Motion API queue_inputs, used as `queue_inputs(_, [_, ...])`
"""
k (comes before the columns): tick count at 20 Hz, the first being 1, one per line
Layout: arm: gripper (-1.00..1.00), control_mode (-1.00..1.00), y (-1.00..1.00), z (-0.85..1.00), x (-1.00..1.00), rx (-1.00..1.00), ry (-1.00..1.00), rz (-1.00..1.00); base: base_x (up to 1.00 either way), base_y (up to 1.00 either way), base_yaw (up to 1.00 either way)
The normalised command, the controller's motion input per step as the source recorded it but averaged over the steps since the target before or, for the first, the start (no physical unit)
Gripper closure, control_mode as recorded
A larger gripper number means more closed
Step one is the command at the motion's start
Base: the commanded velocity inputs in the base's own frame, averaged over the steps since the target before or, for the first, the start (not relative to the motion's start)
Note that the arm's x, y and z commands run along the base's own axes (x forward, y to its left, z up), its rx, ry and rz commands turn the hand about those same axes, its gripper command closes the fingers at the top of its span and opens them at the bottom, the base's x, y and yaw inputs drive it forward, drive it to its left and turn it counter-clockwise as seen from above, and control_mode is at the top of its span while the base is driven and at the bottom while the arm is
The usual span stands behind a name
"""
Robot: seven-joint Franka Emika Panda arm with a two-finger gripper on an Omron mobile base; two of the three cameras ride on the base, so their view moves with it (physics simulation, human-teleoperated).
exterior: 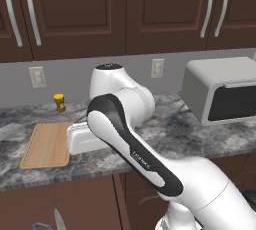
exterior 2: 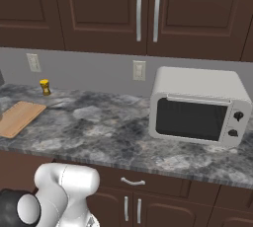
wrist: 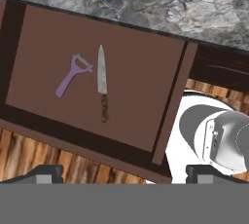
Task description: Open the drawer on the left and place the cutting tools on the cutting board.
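Wide dark brown wooden drawer (wrist: 97,86) pulled out from under the grey marbled stone counter (wrist: 194,9), seen from above in the hand view. Inside, lying flat on the drawer floor: small knife with silver blade and dark handle (wrist: 102,84), blade tip toward the counter; just beside it, on the side away from the robot's body, slim purple-handled peeler (wrist: 70,76), head close to the knife blade, apparently not touching. Flat light tan wooden cutting board with rounded corners (exterior: 47,145) on the counter above the drawer, bare, a corner also at the top of the hand view. Small yellow shaker (exterior: 59,102) behind the board, near the wall. White toaster oven (exterior 2: 197,105) well apart along the counter. Two-finger gripper (wrist: 125,173) above the drawer, dark tips spread wide, holding nothing
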Motion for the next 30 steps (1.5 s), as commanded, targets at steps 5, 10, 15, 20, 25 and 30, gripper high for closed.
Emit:
queue_inputs(5, [-1.00, -1.00, 0.07, -0.47, 0.00, -0.03, 0.04, 0.00, 0.00, 0.00, 0.00])
queue_inputs(10, [-1.00, -1.00, 0.03, -0.68, 0.09, 0.00, 0.28, 0.00, 0.00, 0.00, 0.00])
queue_inputs(15, [-1.00, -1.00, 0.18, -0.34, 0.00, -0.01, 0.07, 0.00, 0.00, 0.00, 0.00])
queue_inputs(20, [-1.00, -1.00, 0.10, -0.31, 0.00, -0.02, -0.01, 0.00, 0.00, 0.00, 0.00])
queue_inputs(25, [-1.00, -1.00, 0.01, -0.44, 0.00, 0.00, -0.07, 0.00, 0.00, 0.00, 0.00])
queue_inputs(30, [-1.00, -1.00, 0.11, -0.44, -0.02, 0.00, -0.12, 0.00, 0.00, 0.00, 0.00])
